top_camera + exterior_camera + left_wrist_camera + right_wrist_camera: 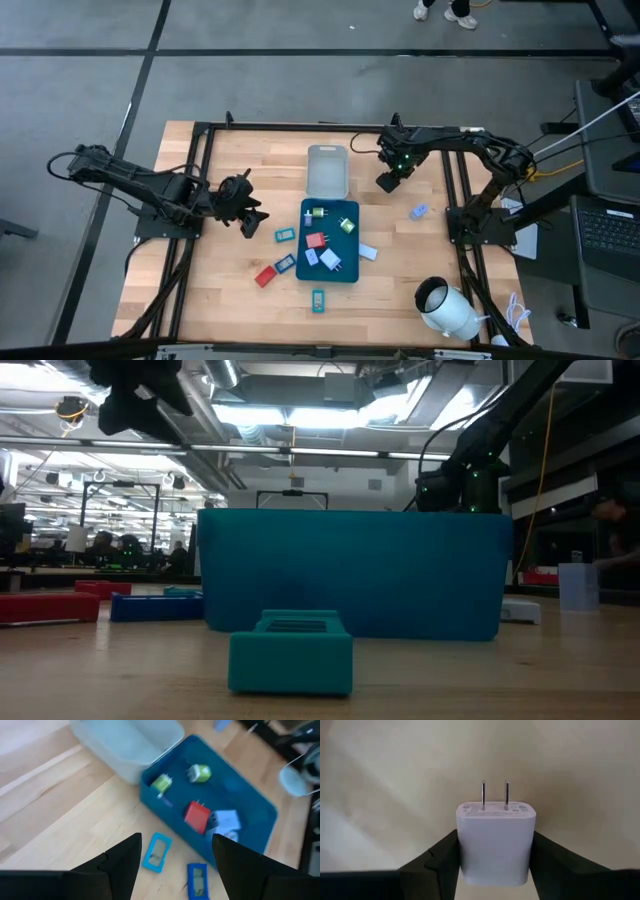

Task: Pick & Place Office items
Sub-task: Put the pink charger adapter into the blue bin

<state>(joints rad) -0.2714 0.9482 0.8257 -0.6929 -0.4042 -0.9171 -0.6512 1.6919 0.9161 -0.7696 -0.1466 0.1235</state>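
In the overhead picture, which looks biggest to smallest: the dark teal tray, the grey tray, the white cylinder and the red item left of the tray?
Largest to smallest in the high view:
1. teal tray
2. white cylinder and grey tray, which look too alike to rank
3. red item, far the smallest

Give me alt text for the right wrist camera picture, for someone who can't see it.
A white plug-in charger block sits between the right gripper's two dark fingers, which touch its sides, its two metal prongs pointing up in the picture. Behind it is only a plain, blurred pale surface.
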